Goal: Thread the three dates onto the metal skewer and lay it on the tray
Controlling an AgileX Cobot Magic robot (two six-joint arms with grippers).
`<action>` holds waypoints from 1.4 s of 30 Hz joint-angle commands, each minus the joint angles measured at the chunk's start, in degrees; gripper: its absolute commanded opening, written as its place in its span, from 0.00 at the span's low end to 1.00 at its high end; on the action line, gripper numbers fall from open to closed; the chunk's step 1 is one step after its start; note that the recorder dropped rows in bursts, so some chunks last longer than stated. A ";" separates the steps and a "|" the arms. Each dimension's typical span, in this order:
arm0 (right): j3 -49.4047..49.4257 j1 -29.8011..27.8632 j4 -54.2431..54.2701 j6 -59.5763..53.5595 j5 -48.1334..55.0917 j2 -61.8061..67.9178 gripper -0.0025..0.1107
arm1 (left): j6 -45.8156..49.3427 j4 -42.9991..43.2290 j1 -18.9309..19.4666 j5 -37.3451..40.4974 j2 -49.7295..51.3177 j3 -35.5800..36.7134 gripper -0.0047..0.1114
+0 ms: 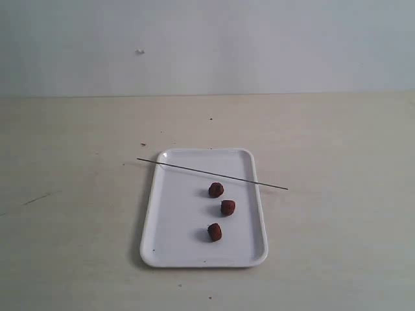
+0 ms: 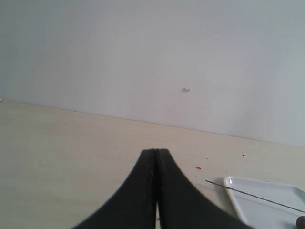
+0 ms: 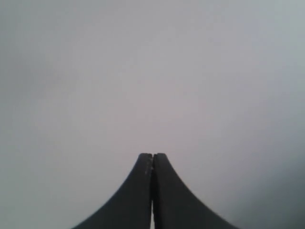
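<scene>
exterior view: skewer across tray

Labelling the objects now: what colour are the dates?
Dark red-brown dates, clearest in the exterior view.

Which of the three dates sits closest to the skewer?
The rearmost date, just in front of the skewer lying across the tray; the middle date and front date sit farther off.

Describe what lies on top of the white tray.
Three dates sit apart in a loose row on the tray. A thin metal skewer lies across its far end, both tips overhanging the rim. Only the patches directly beneath the dates are hidden.
</scene>
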 commanded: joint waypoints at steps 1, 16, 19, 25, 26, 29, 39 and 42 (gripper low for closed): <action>-3.42 -0.65 15.62 -18.27 -6.31 2.68 0.02 | -0.16 -0.37 0.06 -0.01 -0.34 0.01 0.04; -14.00 -14.40 -18.26 58.07 71.64 13.85 0.02 | -0.16 -0.37 0.06 -0.01 -0.34 0.01 0.04; -22.16 -10.88 -43.55 66.28 80.88 17.32 0.02 | -0.16 -0.37 0.06 -0.01 -0.34 0.01 0.04; -27.24 -1.79 -62.43 66.18 83.42 20.51 0.02 | -0.16 -0.37 0.06 -0.01 -0.34 0.01 0.04; -27.24 -0.28 -62.86 63.44 83.42 21.02 0.02 | -0.16 -0.37 0.06 -0.01 -0.34 0.01 0.04; -27.24 4.82 -67.21 58.01 83.42 23.03 0.03 | -0.16 -0.37 0.06 -0.01 -0.34 0.01 0.04; -25.17 13.81 -72.87 39.43 83.42 27.09 0.08 | -0.16 -0.37 0.06 -0.01 -0.34 0.01 0.04; -25.17 15.52 -76.50 38.19 83.42 28.05 0.08 | -0.16 -0.37 0.06 -0.01 -0.34 0.01 0.04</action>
